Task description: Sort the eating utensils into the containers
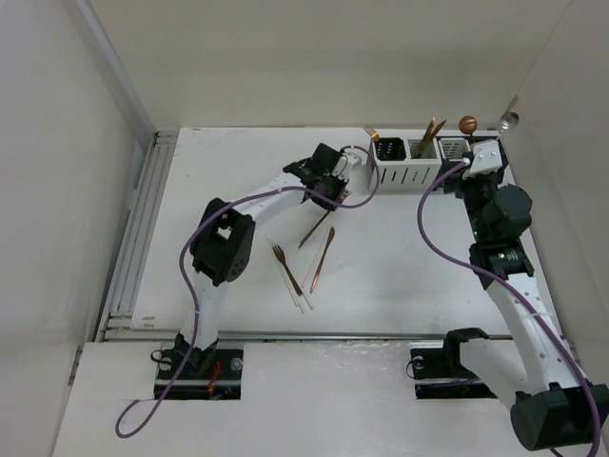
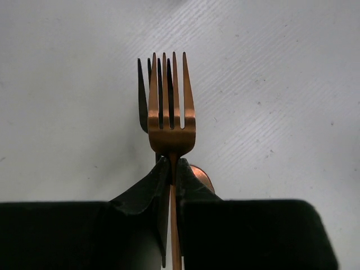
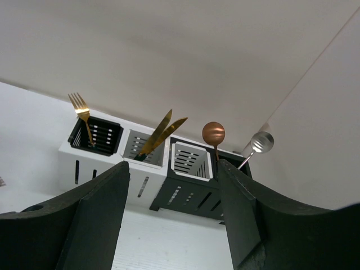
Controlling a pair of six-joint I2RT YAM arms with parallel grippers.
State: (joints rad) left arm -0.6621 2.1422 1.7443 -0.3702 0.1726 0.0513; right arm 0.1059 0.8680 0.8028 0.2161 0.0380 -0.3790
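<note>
copper fork (image 2: 171, 126) in left hand (image 2: 172, 169), four containers (image 1: 409, 177)

Top external: fixed high behind both arm bases, looking down over the whole white table (image 1: 381, 276) to the far row of four joined slotted square boxes, two white, two black (image 1: 409, 176). Left wrist: close on the table, sighting along its black left tool (image 2: 172, 166) and the clamped copper metal fork (image 2: 171, 107). Right wrist: low and near, facing the same boxes through its black right tool (image 3: 173, 169), the part shared with top external.

White links (image 1: 521, 307), black joints (image 1: 224, 249), purple cables (image 1: 423, 224); left gripper (image 2: 173, 163) and right gripper (image 3: 172, 166) black.
</note>
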